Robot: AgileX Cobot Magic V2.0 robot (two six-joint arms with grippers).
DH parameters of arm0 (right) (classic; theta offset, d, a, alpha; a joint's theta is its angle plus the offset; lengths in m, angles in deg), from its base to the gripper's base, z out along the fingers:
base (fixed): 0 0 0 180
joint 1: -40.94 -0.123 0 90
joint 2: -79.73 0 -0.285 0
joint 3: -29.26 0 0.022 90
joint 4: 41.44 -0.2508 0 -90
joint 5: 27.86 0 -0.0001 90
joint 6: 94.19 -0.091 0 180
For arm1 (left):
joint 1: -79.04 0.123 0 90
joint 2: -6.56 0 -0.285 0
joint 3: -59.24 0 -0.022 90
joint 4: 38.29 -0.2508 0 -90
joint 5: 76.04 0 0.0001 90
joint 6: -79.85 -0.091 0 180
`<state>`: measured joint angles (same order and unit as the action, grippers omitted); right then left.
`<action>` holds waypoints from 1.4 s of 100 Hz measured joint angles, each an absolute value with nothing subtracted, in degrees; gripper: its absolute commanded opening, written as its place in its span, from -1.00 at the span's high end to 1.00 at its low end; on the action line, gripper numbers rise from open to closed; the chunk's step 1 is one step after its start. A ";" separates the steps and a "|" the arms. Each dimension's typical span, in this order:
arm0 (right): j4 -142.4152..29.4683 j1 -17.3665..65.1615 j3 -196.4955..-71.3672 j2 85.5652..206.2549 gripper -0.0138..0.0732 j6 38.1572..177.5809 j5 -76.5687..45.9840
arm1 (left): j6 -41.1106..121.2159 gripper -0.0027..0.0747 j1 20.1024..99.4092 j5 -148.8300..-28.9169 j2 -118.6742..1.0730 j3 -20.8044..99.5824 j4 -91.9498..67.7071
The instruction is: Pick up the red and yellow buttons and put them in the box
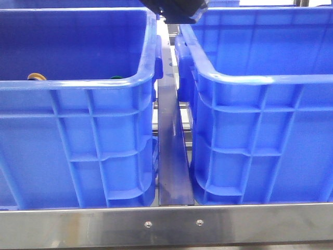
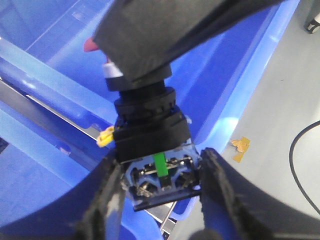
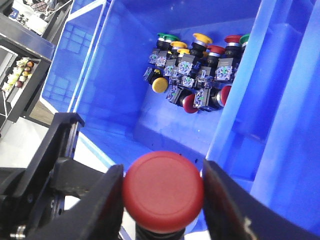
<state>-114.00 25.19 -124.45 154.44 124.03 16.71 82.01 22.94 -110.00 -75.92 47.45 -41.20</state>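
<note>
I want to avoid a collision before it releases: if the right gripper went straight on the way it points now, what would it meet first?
Probably the bare blue floor of the box, short of the pile of buttons at its far wall. The right gripper holds a red button; depth is hard to judge.

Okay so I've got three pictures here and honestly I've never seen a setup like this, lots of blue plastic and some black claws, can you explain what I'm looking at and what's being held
This is a two-armed robot; each arm ends in a two-fingered claw called a gripper. The front view looks forward at two deep blue crates: the left crate and the right crate, side by side with a metal strip between them. The other two pictures come from cameras on the wrists. In the left wrist view, the left gripper clamps a black push-button switch by its base. In the right wrist view, the right gripper clamps a red mushroom-head button. Below it, in a crate corner, lies a pile of buttons with red, yellow and green caps.
</note>
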 measured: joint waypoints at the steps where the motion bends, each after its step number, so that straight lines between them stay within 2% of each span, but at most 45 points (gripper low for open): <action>1: -114.00 25.19 -124.45 154.44 0.37 124.07 16.71 | 82.01 0.22 22.94 -110.00 -75.92 47.45 -41.20; 11: -114.00 25.19 -124.45 154.44 0.37 124.83 16.71 | 82.01 -0.39 22.94 -110.00 -75.92 47.45 -41.20; 18: -114.00 25.19 -124.45 154.44 0.37 125.46 16.71 | 82.01 -0.61 22.94 -109.90 -75.92 47.45 -41.20; 23: -114.00 25.19 -124.45 154.44 0.37 125.63 16.58 | 82.01 -0.65 22.94 -109.90 -75.92 47.45 -41.20; 44: -114.00 25.19 -124.45 154.44 0.37 126.53 12.24 | 83.08 -0.65 23.73 -109.90 -75.48 47.45 -41.20; 66: -114.00 25.19 -124.45 154.44 0.37 129.26 5.79 | 84.58 -0.65 29.94 -110.60 -72.86 47.36 -41.20; 87: -114.22 25.19 -124.45 154.44 0.37 131.59 -1.56 | 86.53 -0.65 39.93 -110.91 -68.27 43.72 -41.08; 129: -115.19 25.19 -124.45 154.44 0.37 142.73 -18.01 | 87.48 -0.63 65.93 -110.69 -53.81 31.69 -41.79; 140: -115.71 25.19 -124.45 154.44 0.37 146.13 -24.60 | 87.48 -0.42 69.39 -109.69 -49.55 29.74 -41.82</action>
<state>-115.71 25.19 -124.45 154.44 146.13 -24.60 87.48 69.39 -109.69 -49.55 29.74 -41.82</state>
